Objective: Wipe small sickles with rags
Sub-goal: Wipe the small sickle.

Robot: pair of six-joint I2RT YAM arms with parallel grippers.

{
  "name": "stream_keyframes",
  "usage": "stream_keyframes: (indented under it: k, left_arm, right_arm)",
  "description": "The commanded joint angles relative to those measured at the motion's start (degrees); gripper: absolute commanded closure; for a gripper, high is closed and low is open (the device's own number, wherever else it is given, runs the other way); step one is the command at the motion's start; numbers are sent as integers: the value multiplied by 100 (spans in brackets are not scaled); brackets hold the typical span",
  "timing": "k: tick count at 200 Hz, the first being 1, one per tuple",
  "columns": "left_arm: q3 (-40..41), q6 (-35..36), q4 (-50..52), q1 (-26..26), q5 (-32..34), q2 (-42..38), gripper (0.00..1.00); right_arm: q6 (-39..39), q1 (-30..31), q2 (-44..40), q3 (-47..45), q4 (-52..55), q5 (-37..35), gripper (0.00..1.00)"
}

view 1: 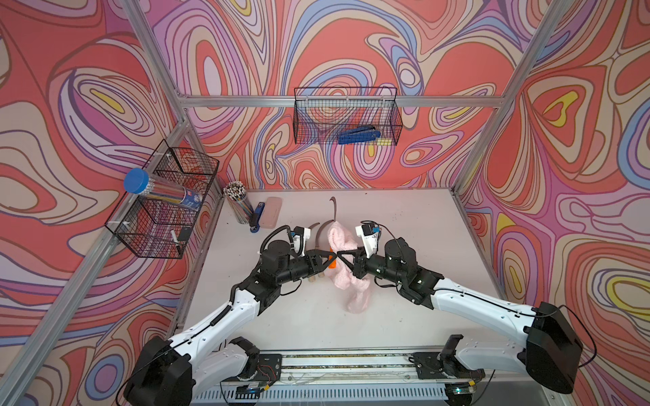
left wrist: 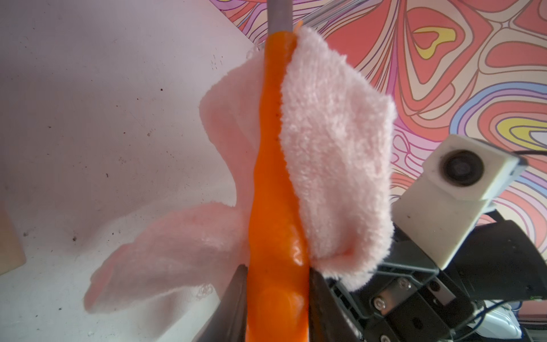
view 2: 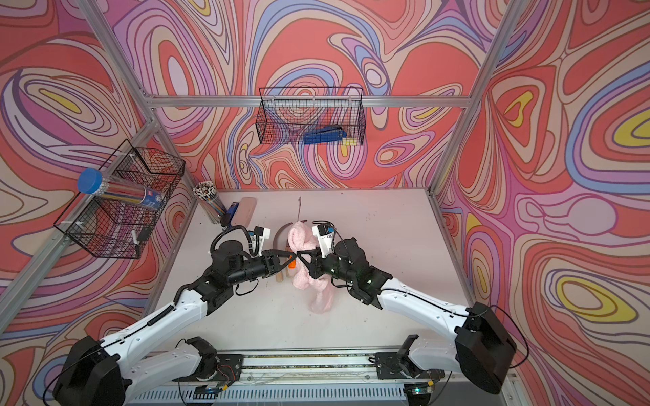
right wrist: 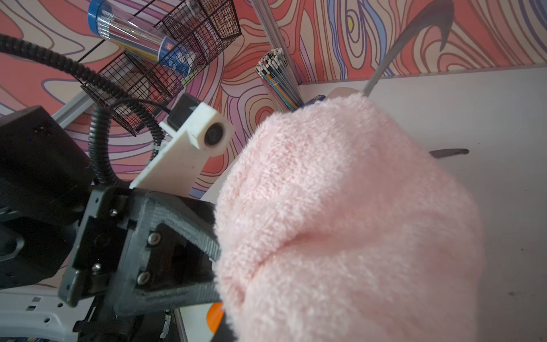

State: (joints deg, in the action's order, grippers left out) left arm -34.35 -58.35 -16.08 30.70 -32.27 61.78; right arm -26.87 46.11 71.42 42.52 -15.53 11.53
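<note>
Small sickle (left wrist: 275,177), bright orange handle, dark curved blade: my left pincer (left wrist: 276,275) clamps its handle over mid-bench (view 1: 404,281), long axis pointing at the rear wall. My right pincer (view 1: 339,253), closed on the pale pink terry rag (left wrist: 334,142), faces it, with the rag touching the handle.

No readable text
The pencil tube (right wrist: 139,38) in the wire basket (right wrist: 204,26) bears a blue label (right wrist: 174,59) with a small red mark; its print is too blurred to read.
</note>
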Motion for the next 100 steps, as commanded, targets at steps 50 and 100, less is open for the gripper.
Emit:
stream_keyframes:
  k: [50, 100]
  left_arm:
    - [-305, -12, -279, -140, 63, 42, 100]
    - [-115, -59, -220, -256, 3, -291, 100]
  right_arm:
    - [-248, 566, 33, -416, -553, -176, 100]
    - [-102, 443, -201, -99, 104, -711, 100]
